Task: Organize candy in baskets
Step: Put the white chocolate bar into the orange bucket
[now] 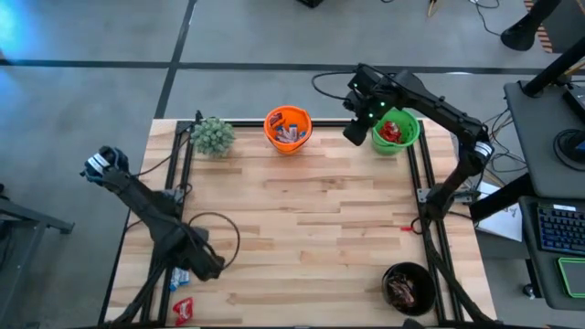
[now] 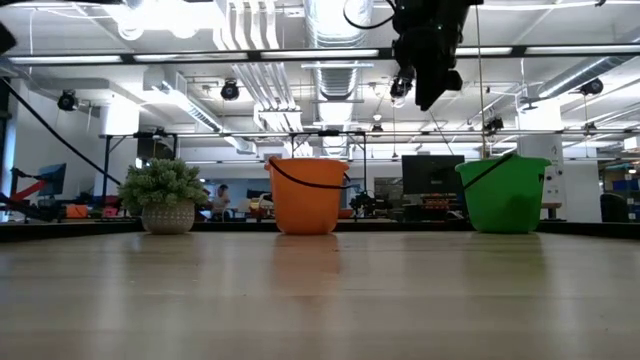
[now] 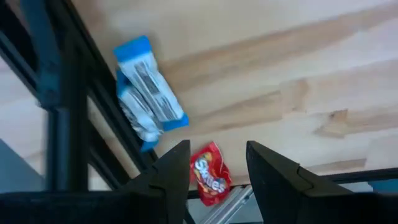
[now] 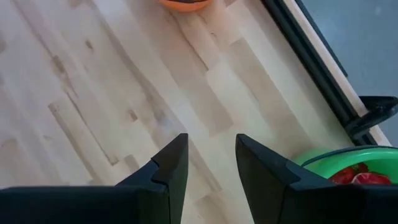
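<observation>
green basket (image 4: 348, 163) cut by frame edge, contents (red wrappers) partly hidden

Legible text, one item: "Skittles" in white lettering on a small red plastic candy wrapper (image 3: 210, 178) lying on the light wooden tabletop (image 3: 261, 68). No other markings readable.

Light butcher-block wooden counter (image 1: 311, 228), fuzzy grey-green ball-shaped plant (image 1: 213, 135) in a pale pot at its far left corner, black keyboard (image 1: 559, 226) on a side desk
</observation>
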Controlling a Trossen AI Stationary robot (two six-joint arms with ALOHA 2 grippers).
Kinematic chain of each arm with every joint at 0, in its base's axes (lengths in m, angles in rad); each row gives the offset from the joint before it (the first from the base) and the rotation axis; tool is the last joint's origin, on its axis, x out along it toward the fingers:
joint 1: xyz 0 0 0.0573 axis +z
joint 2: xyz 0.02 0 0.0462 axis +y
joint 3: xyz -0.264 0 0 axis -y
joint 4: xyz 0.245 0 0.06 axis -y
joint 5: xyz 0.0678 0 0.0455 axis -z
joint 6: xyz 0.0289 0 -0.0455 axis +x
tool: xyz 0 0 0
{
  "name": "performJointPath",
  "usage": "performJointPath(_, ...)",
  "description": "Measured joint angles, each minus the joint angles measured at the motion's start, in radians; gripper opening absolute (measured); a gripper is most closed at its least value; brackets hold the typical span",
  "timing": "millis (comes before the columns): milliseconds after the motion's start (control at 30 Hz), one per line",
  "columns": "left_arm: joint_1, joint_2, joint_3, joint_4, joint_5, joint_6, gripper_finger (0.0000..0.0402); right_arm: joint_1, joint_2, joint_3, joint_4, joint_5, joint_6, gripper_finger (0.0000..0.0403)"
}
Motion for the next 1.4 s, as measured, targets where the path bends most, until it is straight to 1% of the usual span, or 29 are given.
performJointPath(133,-0.06,0.069,0.0,0.05,0.011,-0.082,0.0139,0.02,-0.019,0.0,-0.01,0.0,0.003,0.0124)
performJointPath(233,-0.084,0.121,0.0,0.051,0.069,-0.139,0.0139,0.039,-0.035,0.0,-0.011,0.0,0.013,0.0127)
performJointPath(300,-0.09,0.149,0.0,0.053,0.106,-0.149,0.0139,0.055,-0.047,0.0,-0.011,0.0,0.021,0.0128)
performJointPath(367,-0.09,0.168,0.0,0.06,0.122,-0.15,0.0139,0.069,-0.059,0.0,-0.013,0.0,0.027,0.0127)
performJointPath(633,-0.092,0.21,-0.001,0.048,0.125,-0.15,0.0139,0.147,-0.106,0.0,-0.018,0.0,0.039,0.0121)
performJointPath(733,-0.094,0.209,-0.037,0.053,0.126,-0.15,0.0139,0.177,-0.124,0.0,-0.018,0.0,0.04,0.0123)
performJointPath(800,-0.094,0.197,-0.088,0.083,0.132,-0.153,0.0139,0.198,-0.134,0.0,-0.018,0.0,0.052,0.0125)
performJointPath(900,-0.094,0.162,-0.173,0.217,0.183,-0.157,0.0139,0.228,-0.148,0.0,-0.022,0.0,0.063,0.0126)
performJointPath(967,-0.096,0.141,-0.212,0.307,0.185,-0.189,0.0139,0.244,-0.157,0.0,-0.03,0.0,0.063,0.0124)
performJointPath(1000,-0.1,0.133,-0.225,0.325,0.185,-0.212,0.0139,0.252,-0.161,0.0,-0.035,0.0,0.063,0.0123)
performJointPath(1100,-0.105,0.128,-0.234,0.318,0.18,-0.246,0.0139,0.273,-0.169,0.0,-0.038,0.0,0.063,0.0119)
performJointPath(1400,-0.111,0.127,-0.235,0.307,0.178,-0.239,0.0139,0.293,-0.175,0.0,-0.037,0.0,0.063,0.0123)
